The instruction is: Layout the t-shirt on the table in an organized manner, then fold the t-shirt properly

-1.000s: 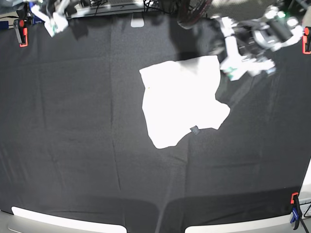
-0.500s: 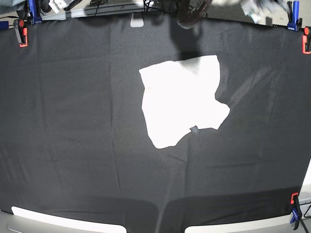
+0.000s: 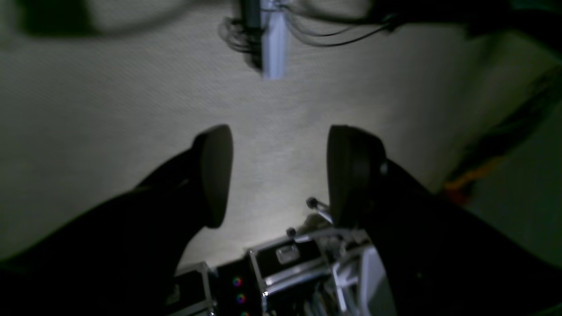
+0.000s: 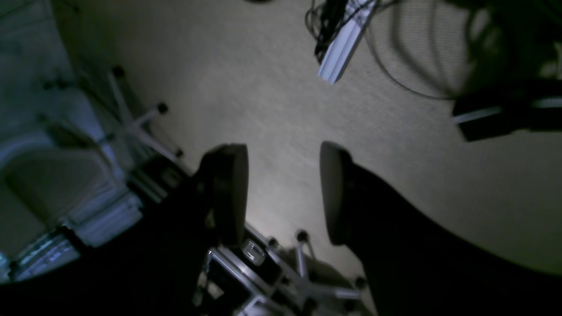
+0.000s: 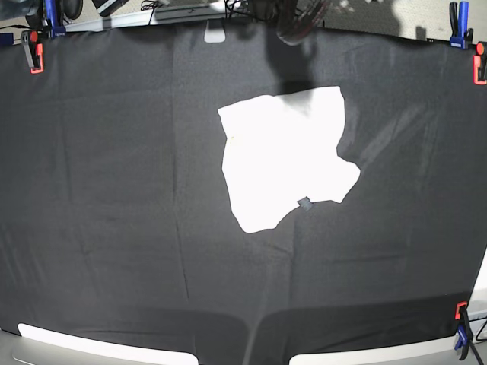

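Observation:
The t-shirt (image 5: 285, 156) lies as a compact, uneven white bundle right of the middle of the table (image 5: 114, 190), plain side up, with a small grey tag (image 5: 303, 202) at its near edge. None of its print shows. Neither gripper appears in the base view. In the left wrist view my left gripper (image 3: 281, 175) stands open with nothing between its dark fingers (image 3: 215, 175), above pale carpet. My right gripper (image 4: 281, 193) is also open and empty, well away from the shirt.
Orange clamps (image 5: 32, 49) (image 5: 480, 67) and blue clamps (image 5: 456, 15) (image 5: 461, 338) pin the black cloth at its edges. Both wrist views show carpet floor, a white cable rail (image 3: 273, 39), loose cables and metal equipment cases (image 3: 285, 259) below.
Both arms have pulled back off the far edge of the base view; a second ago one hung by the shirt's far right corner. The shirt has not moved.

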`<state>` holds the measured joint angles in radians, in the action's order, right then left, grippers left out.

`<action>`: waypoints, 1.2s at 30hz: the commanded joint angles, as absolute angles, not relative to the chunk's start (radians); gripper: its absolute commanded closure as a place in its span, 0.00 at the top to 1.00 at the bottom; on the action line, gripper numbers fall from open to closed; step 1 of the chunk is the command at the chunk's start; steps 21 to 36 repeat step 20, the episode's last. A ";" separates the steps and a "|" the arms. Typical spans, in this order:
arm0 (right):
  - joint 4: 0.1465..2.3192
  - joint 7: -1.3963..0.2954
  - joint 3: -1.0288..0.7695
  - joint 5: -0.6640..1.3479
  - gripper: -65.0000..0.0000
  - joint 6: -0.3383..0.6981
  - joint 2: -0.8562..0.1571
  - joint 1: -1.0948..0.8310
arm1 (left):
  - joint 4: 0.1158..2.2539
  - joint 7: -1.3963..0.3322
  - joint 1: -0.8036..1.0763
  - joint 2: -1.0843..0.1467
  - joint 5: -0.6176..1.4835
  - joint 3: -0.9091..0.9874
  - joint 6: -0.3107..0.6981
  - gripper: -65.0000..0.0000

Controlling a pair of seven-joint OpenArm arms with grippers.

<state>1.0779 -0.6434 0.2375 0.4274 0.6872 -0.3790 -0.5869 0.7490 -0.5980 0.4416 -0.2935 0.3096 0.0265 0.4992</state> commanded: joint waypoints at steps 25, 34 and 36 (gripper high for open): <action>0.568 -0.191 0.328 0.347 0.40 0.658 -0.227 -0.360 | 0.626 -0.425 0.374 -0.294 0.113 0.028 0.407 0.49; 0.568 -0.191 0.328 0.347 0.40 0.658 -0.227 -0.360 | 0.626 -0.425 0.374 -0.294 0.113 0.028 0.407 0.49; 0.568 -0.191 0.328 0.347 0.40 0.658 -0.227 -0.360 | 0.626 -0.425 0.374 -0.294 0.113 0.028 0.407 0.49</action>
